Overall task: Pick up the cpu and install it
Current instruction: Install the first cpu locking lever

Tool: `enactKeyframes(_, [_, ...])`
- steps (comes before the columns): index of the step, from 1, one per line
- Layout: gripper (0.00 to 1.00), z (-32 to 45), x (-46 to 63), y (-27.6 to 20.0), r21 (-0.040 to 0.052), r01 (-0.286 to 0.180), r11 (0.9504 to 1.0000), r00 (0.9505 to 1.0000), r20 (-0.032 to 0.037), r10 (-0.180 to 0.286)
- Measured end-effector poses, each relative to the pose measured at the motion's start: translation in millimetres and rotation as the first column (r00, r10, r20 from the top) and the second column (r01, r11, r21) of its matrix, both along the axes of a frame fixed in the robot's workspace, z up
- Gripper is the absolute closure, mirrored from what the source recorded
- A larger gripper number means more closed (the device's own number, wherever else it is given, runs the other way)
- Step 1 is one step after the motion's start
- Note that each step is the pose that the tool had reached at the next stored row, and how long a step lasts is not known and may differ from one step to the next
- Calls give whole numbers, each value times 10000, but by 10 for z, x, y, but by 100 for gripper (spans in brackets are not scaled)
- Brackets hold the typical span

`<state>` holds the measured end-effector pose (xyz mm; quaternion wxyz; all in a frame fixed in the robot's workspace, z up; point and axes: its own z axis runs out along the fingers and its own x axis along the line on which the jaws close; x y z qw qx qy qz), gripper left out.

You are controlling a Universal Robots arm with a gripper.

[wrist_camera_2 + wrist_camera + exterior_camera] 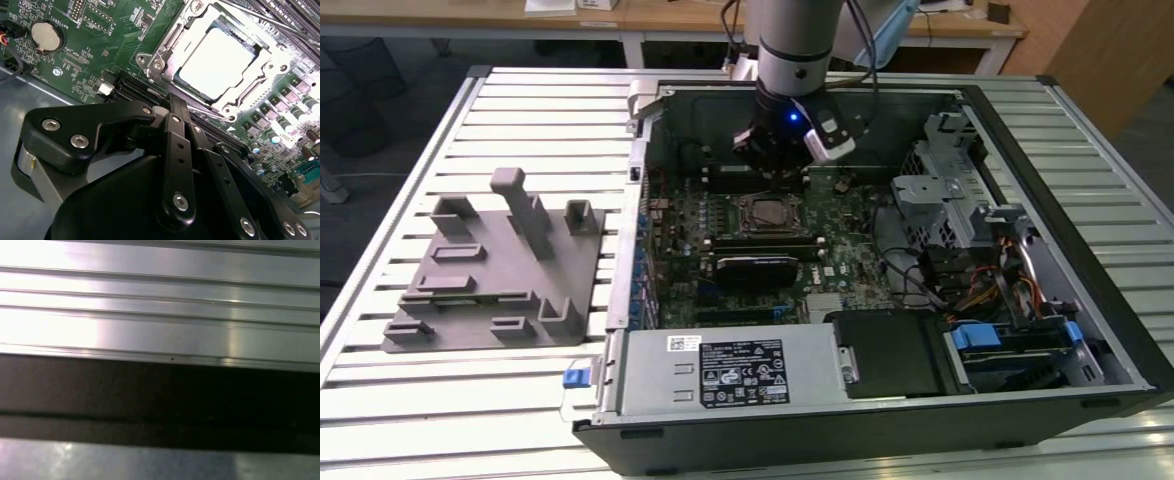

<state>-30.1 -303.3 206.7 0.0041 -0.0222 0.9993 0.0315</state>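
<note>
Claw (781, 180) hangs near socketed cpu (217, 62), not touching.

Some legible print on the label and motherboard.

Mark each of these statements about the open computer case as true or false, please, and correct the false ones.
1. The cpu lies inside the socket frame on the motherboard. True.
2. The cpu is lying on the grey fixture. False: it sits in the socket; the fixture stands outside the computer case, on the exterior view's left.
3. The arm reaches down into the case. True.
4. The pincer is holding the cpu. False: the cpu sits in the socket, apart from the pincer.
5. A round coin battery sits on the motherboard. True.
</note>
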Motion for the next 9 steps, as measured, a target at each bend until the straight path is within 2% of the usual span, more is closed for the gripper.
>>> enactKeyframes(9, [89,-55,16,0,-1,0,10000,10000,-1,0])
